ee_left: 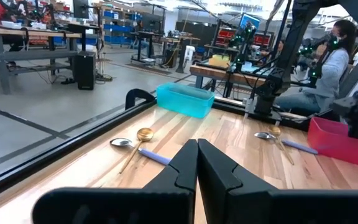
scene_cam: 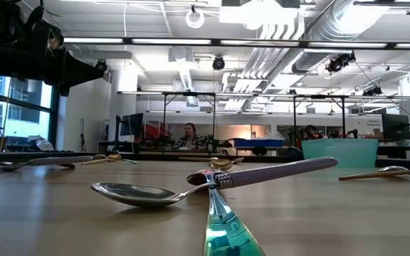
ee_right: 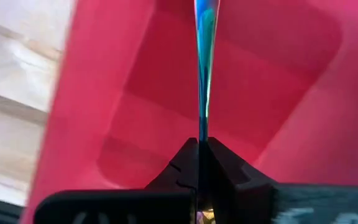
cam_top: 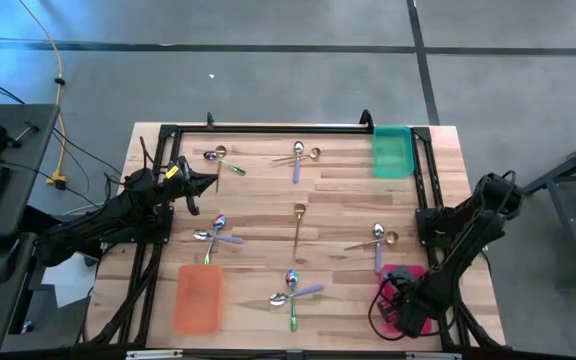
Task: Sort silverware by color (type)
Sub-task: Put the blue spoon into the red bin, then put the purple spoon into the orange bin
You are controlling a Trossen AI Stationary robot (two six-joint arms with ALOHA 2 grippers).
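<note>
Right gripper [ee_right: 199,146]: I see it clamped on 1 iridescent spoon [ee_right: 202,68], held above the pink tray [ee_right: 135,93].
Left gripper [ee_left: 197,155]: closed, empty, parked at the table's left edge.
Progress: early; I count 5 spoon clusters [cam_top: 298,155] unsorted on the table [cam_top: 258,215].
Remaining: nearly all.

The left gripper [ee_left: 197,163] is held raised at the table's left side, its 2 dark fingers pressed together. The right gripper [ee_right: 199,155] is lowered, its fingers clamped tight.
</note>
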